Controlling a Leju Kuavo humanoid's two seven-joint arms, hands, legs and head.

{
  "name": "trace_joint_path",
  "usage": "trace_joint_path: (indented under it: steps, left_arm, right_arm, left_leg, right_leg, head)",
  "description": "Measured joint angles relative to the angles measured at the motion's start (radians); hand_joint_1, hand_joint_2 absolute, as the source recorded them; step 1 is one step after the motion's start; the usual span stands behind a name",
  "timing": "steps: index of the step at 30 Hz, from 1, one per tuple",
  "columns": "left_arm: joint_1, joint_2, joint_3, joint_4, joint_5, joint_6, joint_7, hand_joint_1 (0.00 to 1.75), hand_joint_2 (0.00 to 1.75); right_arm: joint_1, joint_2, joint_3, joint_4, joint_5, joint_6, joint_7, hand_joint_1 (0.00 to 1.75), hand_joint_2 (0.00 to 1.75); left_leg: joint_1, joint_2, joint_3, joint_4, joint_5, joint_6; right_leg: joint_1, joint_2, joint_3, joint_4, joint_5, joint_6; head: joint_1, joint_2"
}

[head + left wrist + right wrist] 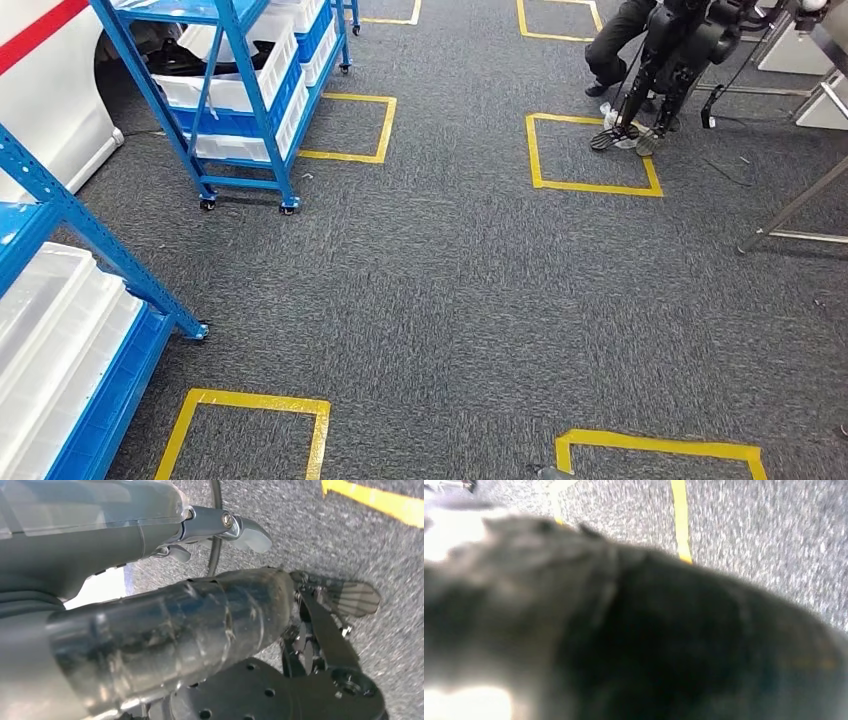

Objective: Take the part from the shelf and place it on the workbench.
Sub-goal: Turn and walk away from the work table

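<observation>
A blue wheeled shelf [243,110] stands at the far left and carries white bins [232,92]. A dark part [178,58] lies in its upper bin. A second blue shelf [70,225] with white bins is close by at my near left. My left hand [220,527] hangs over the carpet, with its grey thumb [248,533] stretched out and nothing in it. My right hand [634,635] is a dark blur close to the lens, and its fingers cannot be made out.
Grey carpet [450,290] with yellow taped squares [590,152] spreads ahead. Another robot [675,60] and a crouching person [620,40] are at the far right. Metal table legs [800,205] come in from the right edge.
</observation>
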Motion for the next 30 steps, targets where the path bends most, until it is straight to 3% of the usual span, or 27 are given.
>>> trace_joint_path:
  steps: [2,3,4,5,6,8,10,12,14,16,18,19,20,21,23,24,25,27,28,30]
  left_arm:
    - [-0.002,-0.010,0.000,-0.027,-0.003,-0.006,0.001,0.00,0.00]
    - [-0.002,-0.013,0.000,-0.037,-0.005,-0.007,0.001,0.00,0.00]
    - [-0.001,-0.016,0.000,-0.045,-0.007,-0.007,0.001,0.00,0.00]
    - [0.000,-0.019,0.001,-0.052,-0.009,-0.006,0.001,0.00,0.00]
    - [0.000,-0.022,0.001,-0.058,-0.011,-0.006,0.001,0.00,0.00]
    - [-0.001,-0.026,0.001,-0.069,-0.016,-0.004,0.003,0.00,0.00]
    - [0.000,-0.029,0.001,-0.077,-0.020,-0.002,0.006,0.00,0.00]
    - [0.004,-0.032,0.002,-0.082,-0.023,-0.001,0.008,0.00,0.00]
    - [0.006,-0.033,0.003,-0.086,-0.025,0.000,0.009,0.00,0.00]
    - [0.002,-0.033,0.003,-0.088,-0.026,0.003,0.009,0.00,0.00]
    - [-0.001,-0.031,0.003,-0.086,-0.027,0.014,0.009,0.00,0.00]
    - [-0.001,-0.029,0.003,-0.085,-0.027,0.020,0.008,0.00,0.00]
    - [0.000,-0.028,0.003,-0.083,-0.027,0.025,0.008,0.00,0.00]
    - [0.001,-0.026,0.003,-0.082,-0.027,0.028,0.008,0.00,0.00]
    - [0.000,-0.023,0.003,-0.081,-0.027,0.030,0.008,0.00,0.00]
    - [-0.001,-0.021,0.003,-0.080,-0.028,0.031,0.007,0.00,0.00]
    - [-0.002,-0.020,0.003,-0.079,-0.028,0.033,0.006,0.00,0.00]
    - [0.000,-0.017,0.003,-0.076,-0.032,0.041,0.003,0.00,0.00]
    - [0.001,-0.016,0.003,-0.072,-0.034,0.047,0.001,0.00,0.00]
    - [-0.002,-0.011,0.003,-0.061,-0.036,0.059,-0.003,0.00,0.00]
  right_arm:
    - [0.006,0.000,-0.003,0.004,-0.005,0.026,0.000,0.00,0.00]
    - [0.010,0.000,-0.004,0.006,-0.006,0.035,0.000,0.00,0.00]
    - [0.012,0.000,-0.004,0.008,-0.007,0.041,0.000,0.00,0.00]
    - [0.013,0.000,-0.004,0.008,-0.007,0.045,0.000,0.00,0.00]
    - [0.012,0.000,-0.004,0.009,-0.007,0.049,0.000,0.00,0.00]
    - [0.011,-0.001,-0.004,0.010,-0.008,0.059,0.000,0.00,0.00]
    - [0.009,-0.002,-0.005,0.011,-0.008,0.068,0.000,0.00,0.00]
    - [0.005,-0.001,-0.005,0.011,-0.008,0.072,0.000,0.00,0.00]
    - [0.003,-0.001,-0.005,0.011,-0.007,0.074,0.000,0.00,0.00]
    - [0.004,-0.001,-0.005,0.011,-0.007,0.081,-0.002,0.00,0.00]
    - [0.005,-0.001,-0.005,0.011,-0.005,0.090,-0.002,0.00,0.00]
    - [0.005,-0.001,-0.005,0.012,-0.004,0.093,-0.003,0.00,0.00]
    - [0.004,-0.001,-0.005,0.012,-0.003,0.095,-0.004,0.00,0.00]
    - [0.003,-0.001,-0.005,0.012,-0.003,0.095,-0.005,0.00,0.00]
    - [0.002,-0.001,-0.005,0.011,-0.003,0.095,-0.007,0.00,0.00]
    - [0.001,0.000,-0.005,0.011,-0.002,0.095,-0.008,0.00,0.00]
    - [0.000,0.000,-0.005,0.011,-0.002,0.095,-0.009,0.00,0.00]
    - [-0.006,0.000,-0.005,0.010,0.000,0.096,-0.010,0.00,0.00]
    - [-0.008,0.000,-0.005,0.009,0.001,0.096,-0.010,0.00,0.00]
    - [-0.010,0.000,-0.005,0.009,0.002,0.097,-0.010,0.00,0.00]
  left_leg:
    - [-0.002,-0.022,-0.003,0.001,0.002,0.005]
    - [-0.003,-0.036,-0.004,0.002,0.002,0.006]
    - [-0.003,-0.050,-0.004,0.004,0.002,0.005]
    - [-0.003,-0.065,-0.004,0.007,0.002,0.005]
    - [-0.002,-0.078,-0.004,0.010,0.000,0.003]
    - [-0.002,-0.103,-0.009,0.020,-0.003,-0.005]
    - [-0.002,-0.124,-0.018,0.025,-0.002,-0.017]
    - [-0.001,-0.138,-0.025,0.023,0.002,-0.030]
    - [-0.002,-0.104,-0.042,0.054,-0.020,-0.038]
    - [-0.003,-0.045,-0.093,0.164,-0.085,-0.043]
    - [-0.001,-0.021,-0.152,0.289,-0.138,-0.047]
    - [0.000,-0.017,-0.159,0.310,-0.138,-0.048]
    - [0.001,-0.013,-0.146,0.290,-0.119,-0.048]
    - [0.001,-0.005,-0.112,0.232,-0.087,-0.047]
    - [-0.003,0.037,-0.034,0.088,-0.037,-0.039]
    - [-0.006,0.051,-0.012,0.044,-0.026,-0.033]
    - [-0.009,0.057,-0.004,0.024,-0.025,-0.028]
    - [-0.011,0.035,-0.004,0.018,-0.021,-0.017]
    - [-0.009,0.025,-0.001,0.013,-0.017,-0.010]
    - [-0.003,0.006,0.005,0.003,-0.008,0.002]
  right_leg:
    - [-0.001,0.033,-0.067,0.136,-0.063,0.004]
    - [-0.002,0.036,-0.093,0.185,-0.074,0.006]
    - [-0.003,0.037,-0.101,0.194,-0.062,0.006]
    - [-0.004,0.039,-0.091,0.165,-0.032,0.006]
    - [-0.007,0.049,-0.064,0.101,0.009,0.006]
    - [-0.012,0.093,-0.010,-0.024,0.064,0.003]
    - [-0.010,0.114,0.006,-0.068,0.073,-0.002]
    - [-0.009,0.090,0.004,-0.073,0.079,-0.013]
    - [-0.011,0.065,0.007,-0.084,0.087,-0.031]
    - [-0.008,0.037,0.007,-0.090,0.090,-0.044]
    - [-0.004,0.007,0.006,-0.089,0.089,-0.047]
    - [-0.003,-0.007,0.005,-0.088,0.088,-0.047]
    - [-0.002,-0.019,0.006,-0.087,0.086,-0.046]
    - [-0.002,-0.031,0.008,-0.086,0.084,-0.044]
    - [0.001,-0.052,0.012,-0.082,0.078,-0.036]
    - [0.002,-0.062,0.014,-0.080,0.075,-0.031]
    - [0.004,-0.072,0.016,-0.080,0.073,-0.025]
    - [0.004,-0.085,0.022,-0.082,0.071,-0.013]
    - [0.002,-0.073,0.024,-0.079,0.066,-0.007]
    - [-0.003,-0.019,0.005,-0.026,0.026,0.001]
  head:
    - [0.000,0.000]
    - [0.000,0.000]
    - [0.000,0.000]
    - [0.000,0.000]
    - [0.000,0.000]
    - [0.000,0.000]
    - [0.000,0.000]
    - [0.000,0.000]
    - [-0.001,0.000]
    - [-0.001,0.000]
    - [-0.002,0.000]
    - [-0.002,0.000]
    - [-0.002,0.000]
    - [-0.002,0.000]
    - [-0.001,0.000]
    - [-0.001,0.000]
    - [-0.001,0.000]
    - [-0.001,0.000]
    - [-0.001,0.000]
    - [-0.001,0.000]
